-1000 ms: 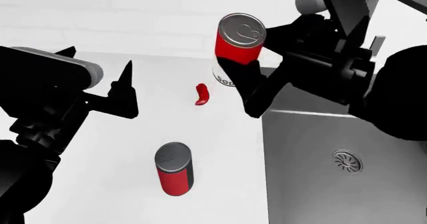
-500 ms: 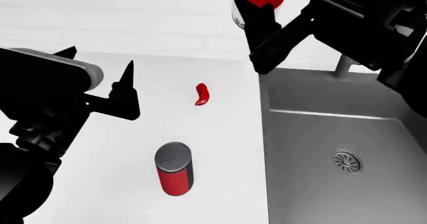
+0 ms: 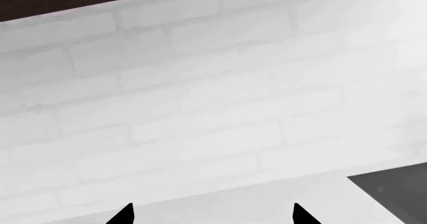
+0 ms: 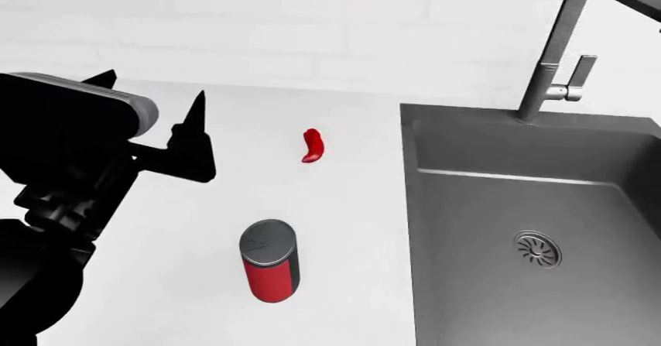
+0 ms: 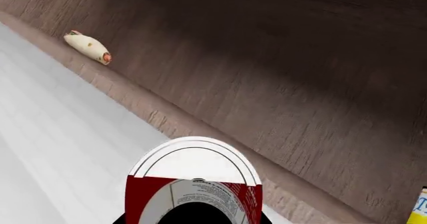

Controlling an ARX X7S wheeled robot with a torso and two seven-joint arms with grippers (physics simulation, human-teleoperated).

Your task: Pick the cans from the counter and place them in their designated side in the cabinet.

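The red and black can (image 4: 271,272) stands upright on the white counter (image 4: 341,230), left of the sink. My left gripper (image 4: 153,87) is open and empty, held above the counter to the far left of that can; in the left wrist view its gripper (image 3: 212,214) faces the white brick wall. My right gripper (image 5: 193,220) is out of the head view. In the right wrist view it is shut on the red and white can (image 5: 193,184), whose lettered label shows, held in front of the brown wooden cabinet (image 5: 280,83).
A small red chilli pepper (image 4: 312,145) lies on the counter behind the red and black can. The dark grey sink (image 4: 496,230) with its tap (image 4: 553,52) is at the right. In the cabinet lie a pale wrapped roll (image 5: 88,46) and a yellow item (image 5: 420,209) at the edge.
My right arm has risen with the red and white can and left the head view at the top. The left arm, the red and black can and the chilli have not moved.
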